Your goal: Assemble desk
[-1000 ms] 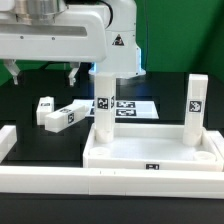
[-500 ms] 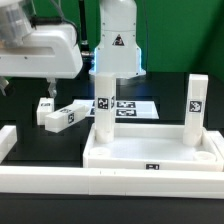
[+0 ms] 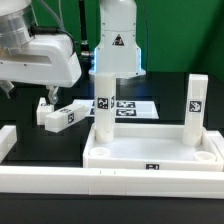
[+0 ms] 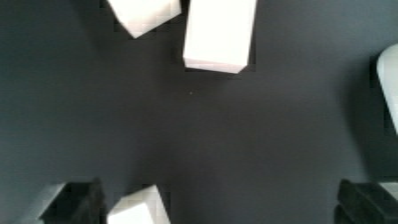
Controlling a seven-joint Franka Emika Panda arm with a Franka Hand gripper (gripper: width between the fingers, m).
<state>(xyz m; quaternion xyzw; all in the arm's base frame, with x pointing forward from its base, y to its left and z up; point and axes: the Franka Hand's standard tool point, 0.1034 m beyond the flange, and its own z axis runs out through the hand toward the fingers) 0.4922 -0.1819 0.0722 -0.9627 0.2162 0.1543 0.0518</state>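
Note:
The white tabletop (image 3: 150, 152) lies at the front with two legs standing upright in it, one (image 3: 102, 108) at its left and one (image 3: 195, 105) at its right. Two more legs (image 3: 45, 108) (image 3: 63, 117) lie loose on the black table at the exterior view's left. My gripper (image 3: 28, 93) hangs open just above them, holding nothing. In the wrist view my gripper (image 4: 222, 205) shows dark fingers (image 4: 71, 203) set wide apart, with a white block end (image 4: 139, 206) close beside one finger. Two white blocks (image 4: 217, 35) (image 4: 146, 12) lie farther off.
The marker board (image 3: 128, 106) lies flat behind the tabletop. A long white rail (image 3: 50, 181) runs along the front, and another rail (image 3: 5, 140) stands at the exterior view's left. The robot's base (image 3: 118, 45) rises at the back. A white edge (image 4: 390, 85) shows in the wrist view.
The arm has swung toward the exterior view's left and come down over the two loose legs. The gripper has stayed open. No part has moved.

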